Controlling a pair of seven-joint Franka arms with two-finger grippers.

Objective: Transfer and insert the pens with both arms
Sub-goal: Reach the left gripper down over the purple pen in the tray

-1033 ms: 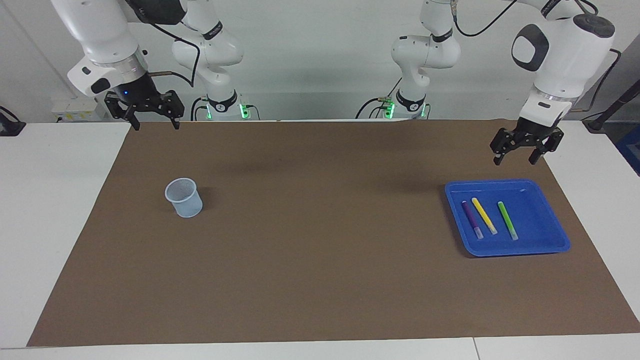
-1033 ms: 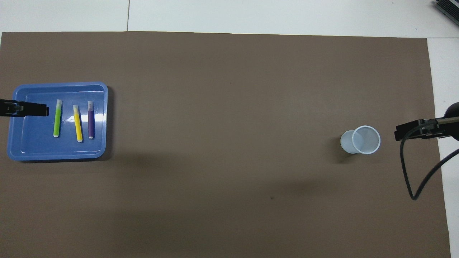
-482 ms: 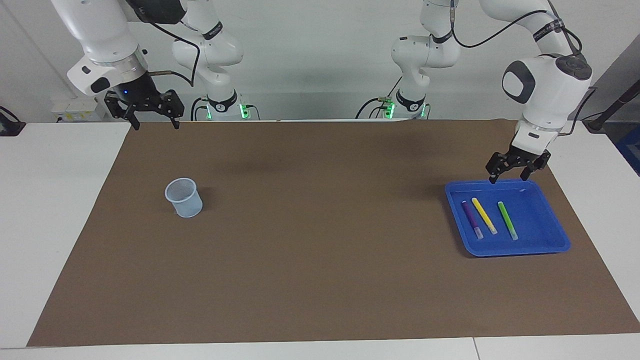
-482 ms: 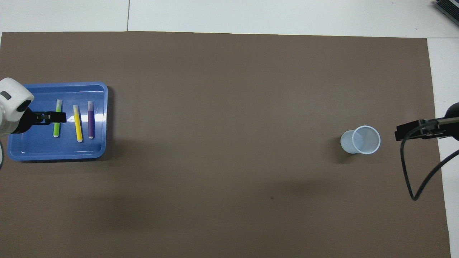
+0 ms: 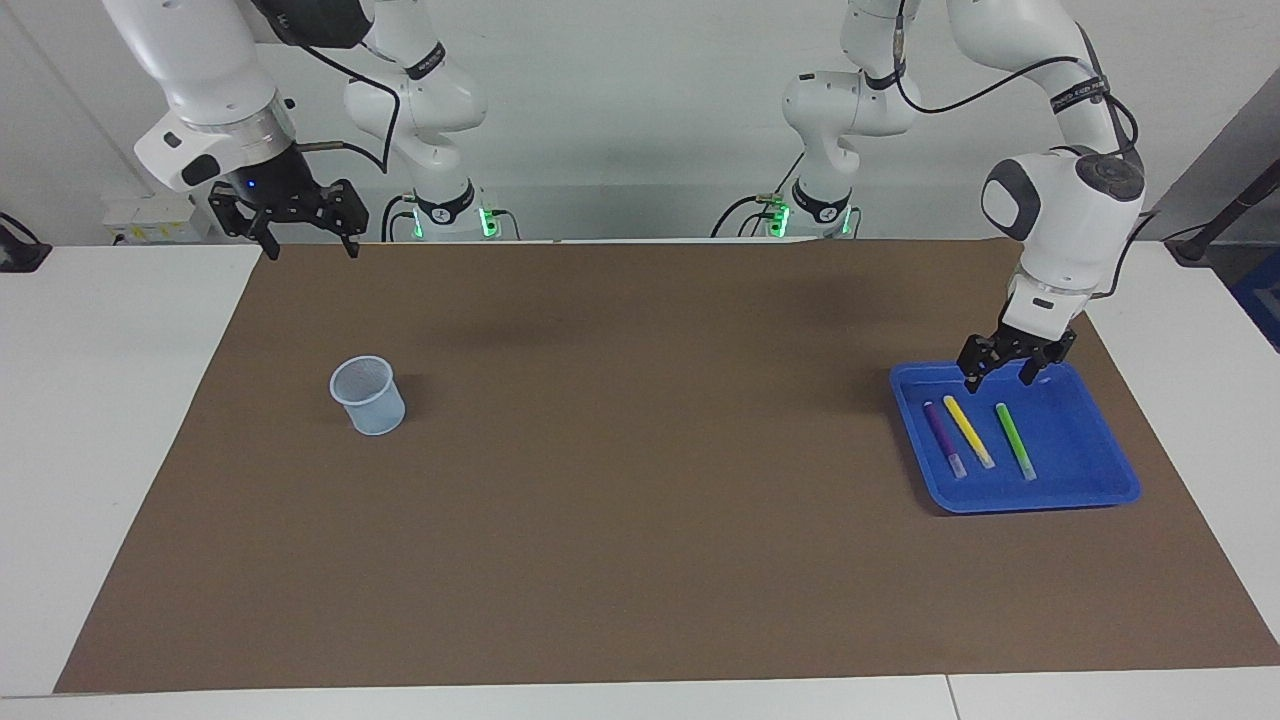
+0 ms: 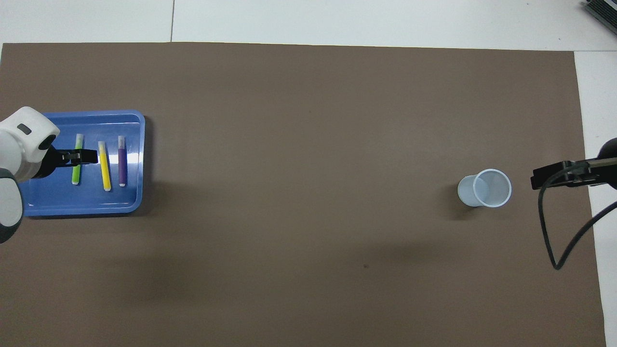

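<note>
Left pincer (image 5: 1003, 372) lowered over the middle of the blue tray (image 5: 1100, 490), down from its higher hover beside the tray a second before; fingers spread, nothing between them, no contact with any pen yet; from above, poised over the green pen's (image 6: 76, 164) middle, tips reaching toward the yellow pen (image 6: 104, 166). Purple pen (image 5: 943, 438) lying alongside the other two inside the tray, all three parallel and untouched, at the left arm's end of the worktop (image 5: 640, 620). Judged as the opening of a first pick, with transfer and insertion not begun. Right pincer (image 5: 304, 218) waiting high above the brown mat's (image 5: 640, 500) right-arm end, fingers wide apart, empty, unmoved. Pale cup (image 5: 368, 396) standing upright toward the right arm's end, empty.
</note>
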